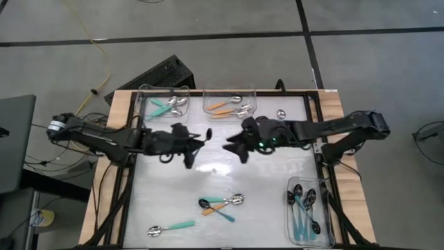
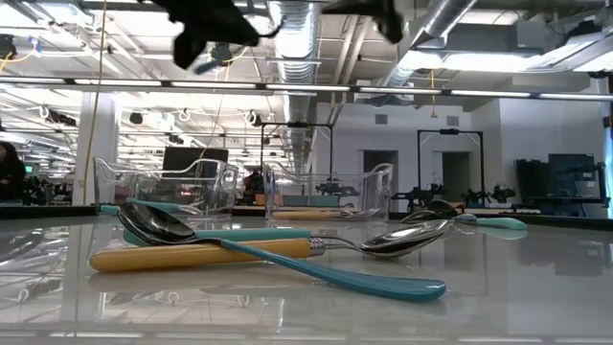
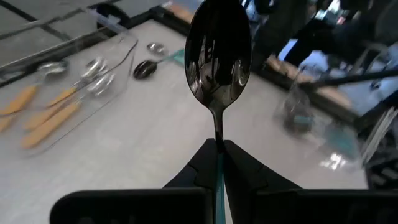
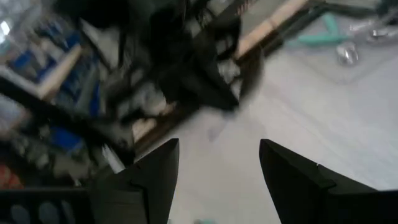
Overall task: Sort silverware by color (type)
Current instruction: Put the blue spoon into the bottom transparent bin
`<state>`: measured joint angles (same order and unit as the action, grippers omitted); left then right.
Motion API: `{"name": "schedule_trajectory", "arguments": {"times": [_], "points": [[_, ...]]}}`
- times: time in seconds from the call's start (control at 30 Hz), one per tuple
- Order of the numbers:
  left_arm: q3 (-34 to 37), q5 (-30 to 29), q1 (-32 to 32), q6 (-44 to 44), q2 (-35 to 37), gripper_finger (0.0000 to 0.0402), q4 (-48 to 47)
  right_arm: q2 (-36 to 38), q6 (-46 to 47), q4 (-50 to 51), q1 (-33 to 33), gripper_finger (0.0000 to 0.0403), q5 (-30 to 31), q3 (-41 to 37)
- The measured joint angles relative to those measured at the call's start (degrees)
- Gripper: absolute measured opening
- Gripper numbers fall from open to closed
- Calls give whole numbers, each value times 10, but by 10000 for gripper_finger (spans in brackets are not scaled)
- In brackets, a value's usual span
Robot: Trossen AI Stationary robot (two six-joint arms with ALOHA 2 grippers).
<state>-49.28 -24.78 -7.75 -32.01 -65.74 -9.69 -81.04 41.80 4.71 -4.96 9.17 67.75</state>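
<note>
Pinching glossy black teal-handled spoon (image 3: 219, 56)

No text, label, brand, number or sign can be read in any of the views.
</note>
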Motion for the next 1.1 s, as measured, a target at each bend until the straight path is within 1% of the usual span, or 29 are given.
{"name": "schedule_trajectory", "arguments": {"times": [0.1,0.17,0.3,0.47,0.57,0.63,0.7,0.83,0.9,0.97,1.03,1.1], "points": [[0,23,17,0,-30,0,26,-19,17,-26,28,244,0,0],[0,32,24,-2,-46,0,30,-27,18,-22,44,244,4,0],[0,36,30,-10,-67,0,31,-38,19,-20,55,244,27,0],[-1,29,37,-11,-71,0,34,-49,25,-14,55,244,33,0],[0,29,42,-11,-72,0,31,-63,33,-23,55,244,54,1],[0,30,43,-11,-71,0,31,-68,33,-12,55,244,56,0],[0,29,43,-10,-72,0,30,-87,36,-24,55,244,58,3],[0,25,44,-9,-72,0,28,-110,38,-18,55,238,61,18],[0,25,44,-8,-72,0,24,-120,38,-19,55,223,62,27],[0,25,44,-8,-72,0,26,-133,38,-16,55,192,62,40],[0,29,44,-7,-73,0,26,-142,34,-17,54,147,62,48],[0,43,44,9,-75,3,28,-149,34,-19,52,86,58,57]]}}
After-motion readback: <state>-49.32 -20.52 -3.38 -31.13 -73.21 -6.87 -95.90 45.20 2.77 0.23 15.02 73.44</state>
